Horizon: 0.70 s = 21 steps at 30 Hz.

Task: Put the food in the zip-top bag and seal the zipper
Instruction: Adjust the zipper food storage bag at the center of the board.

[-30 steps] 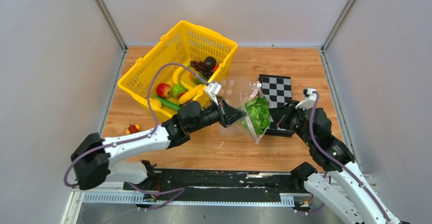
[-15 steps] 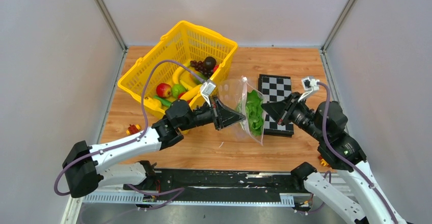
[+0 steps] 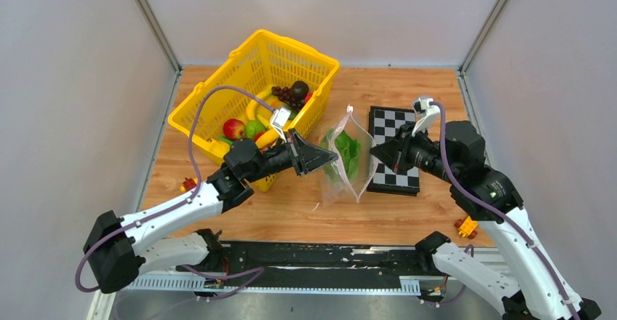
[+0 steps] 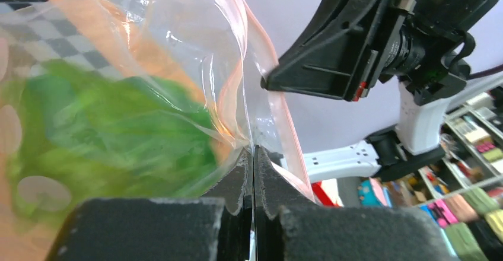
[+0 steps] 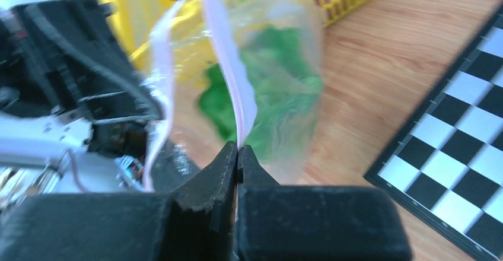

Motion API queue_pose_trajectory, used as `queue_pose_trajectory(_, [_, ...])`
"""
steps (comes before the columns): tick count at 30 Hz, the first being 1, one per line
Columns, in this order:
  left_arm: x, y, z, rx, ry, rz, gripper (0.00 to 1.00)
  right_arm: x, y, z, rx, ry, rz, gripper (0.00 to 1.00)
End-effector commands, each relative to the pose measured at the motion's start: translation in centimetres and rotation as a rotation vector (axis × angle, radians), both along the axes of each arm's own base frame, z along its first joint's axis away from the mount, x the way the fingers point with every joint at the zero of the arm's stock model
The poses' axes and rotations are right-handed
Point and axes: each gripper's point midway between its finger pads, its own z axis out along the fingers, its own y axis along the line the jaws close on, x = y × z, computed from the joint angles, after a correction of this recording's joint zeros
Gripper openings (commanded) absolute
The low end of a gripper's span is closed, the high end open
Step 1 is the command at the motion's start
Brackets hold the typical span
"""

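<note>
The zip-top bag (image 3: 343, 161) hangs above the table between my two grippers, with green lettuce (image 3: 348, 153) inside it. My left gripper (image 3: 333, 158) is shut on the bag's left edge (image 4: 254, 149). My right gripper (image 3: 373, 150) is shut on the pink zipper strip (image 5: 228, 65) at the opposite edge (image 5: 238, 147). The mouth stands slightly apart between the two strips. The rest of the food lies in the yellow basket (image 3: 218, 94): a red apple (image 3: 233, 128), bananas (image 3: 266, 137) and purple grapes (image 3: 285, 94).
A chessboard (image 3: 399, 176) lies on the wooden table under my right gripper. Small red-yellow toy blocks sit at the left edge (image 3: 189, 185) and near the right arm (image 3: 466, 226). Grey walls close in three sides.
Both grippers have lifted the bag and carried it up and back. The right gripper rose off the chessboard, and the bag now hangs narrower and more upright.
</note>
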Motion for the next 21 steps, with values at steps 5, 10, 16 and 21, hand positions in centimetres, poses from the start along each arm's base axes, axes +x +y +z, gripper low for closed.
queue_pose_trajectory(5, [-2.8,0.0,5.1,-0.140,-0.051,-0.169,0.00,1.1,-0.8,3.3,0.033,-0.084,-0.076,0.00])
queue_pose_trajectory(10, [-1.6,0.0,2.6,-0.060,-0.024,-0.104,0.37,-2.3,3.1,7.0,0.235,-0.205,0.207,0.00])
queue_pose_trajectory(16, [1.0,2.1,-1.9,0.176,0.007,0.094,0.83,0.4,3.0,0.8,0.183,0.005,0.068,0.00])
queue_pose_trajectory(21, [2.1,4.0,-1.5,0.279,-0.043,0.192,0.88,1.0,2.8,-0.7,0.264,0.007,0.004,0.00])
